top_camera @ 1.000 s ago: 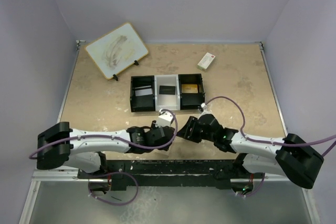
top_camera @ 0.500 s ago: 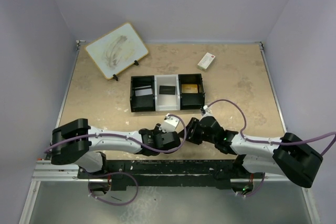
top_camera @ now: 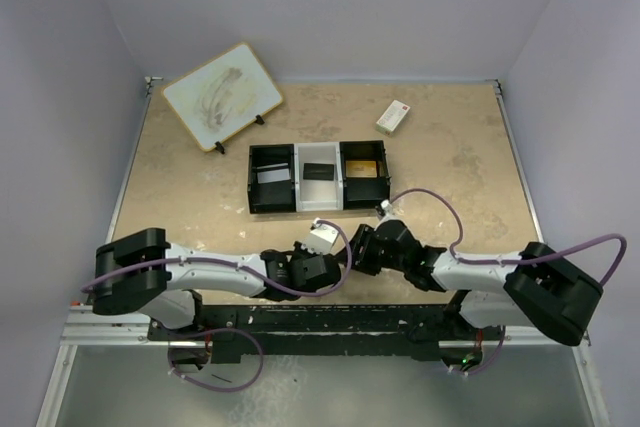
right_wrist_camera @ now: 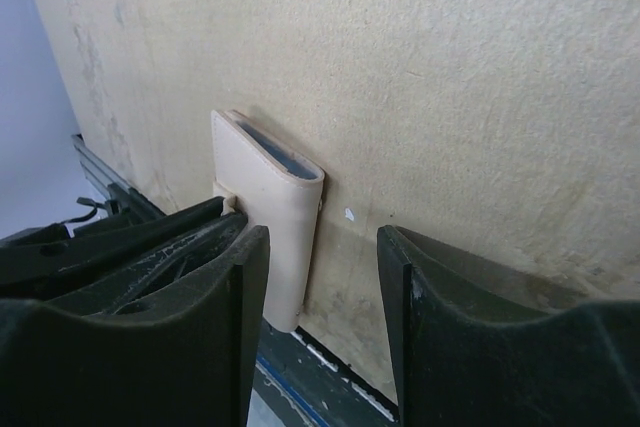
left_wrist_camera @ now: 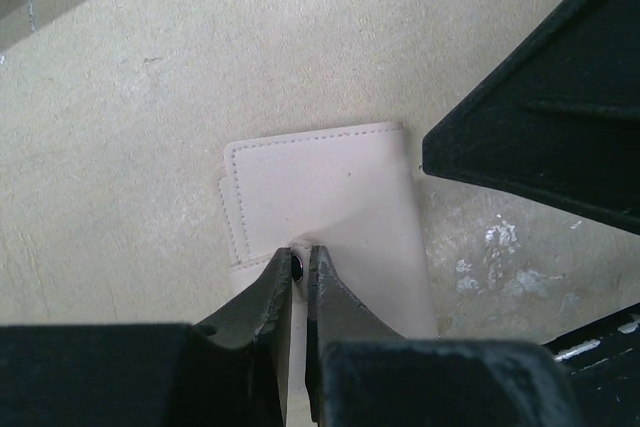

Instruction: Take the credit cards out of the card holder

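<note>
On the table (top_camera: pixel 450 157), one card holder (left_wrist_camera: pixel 330 197), left pincer (left_wrist_camera: pixel 300 262) clamping it, right pincer (right_wrist_camera: pixel 320 239) apart.

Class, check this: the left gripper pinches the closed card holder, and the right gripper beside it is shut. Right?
No: the right gripper is open, as the right wrist view shows. The left gripper does pinch the closed card holder.

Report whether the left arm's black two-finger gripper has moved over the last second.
Yes. The left gripper has come down a little toward the table and closed on the card holder.
</note>
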